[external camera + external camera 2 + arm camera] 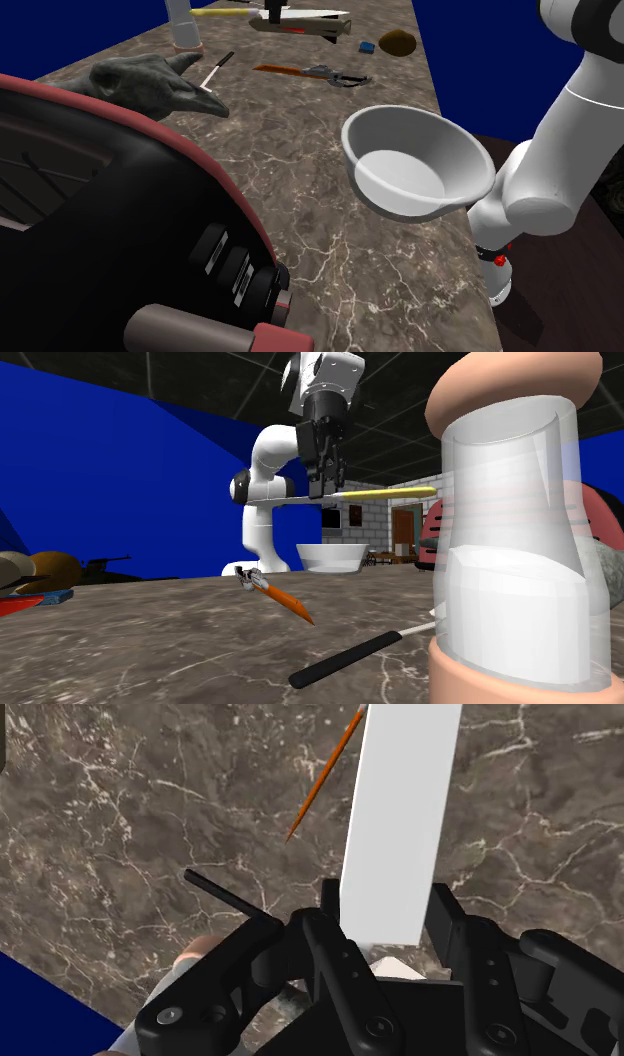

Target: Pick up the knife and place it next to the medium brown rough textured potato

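Observation:
The knife (385, 494) has a yellow handle and a pale flat blade (400, 824). It hangs level, well above the marble counter, with my gripper (325, 487) shut on it where blade and handle meet. In the shoulder view the gripper (272, 12) and the knife (315, 14) are at the far end of the counter. The brown rough potato (398, 42) lies to the shoulder view's right of them, near the counter's edge. It also shows at the second exterior view's left as a brown lump (55, 567). In the wrist view the blade stands between my fingers (330, 904).
An orange-handled tool (310, 71) and a thin black-handled utensil (215, 70) lie on the counter. A blue block (367, 46) sits beside the potato. A white bowl (415, 160) stands near the stand, a clear shaker (510, 552) at the far end, and a red-and-black appliance (120, 230) nearby.

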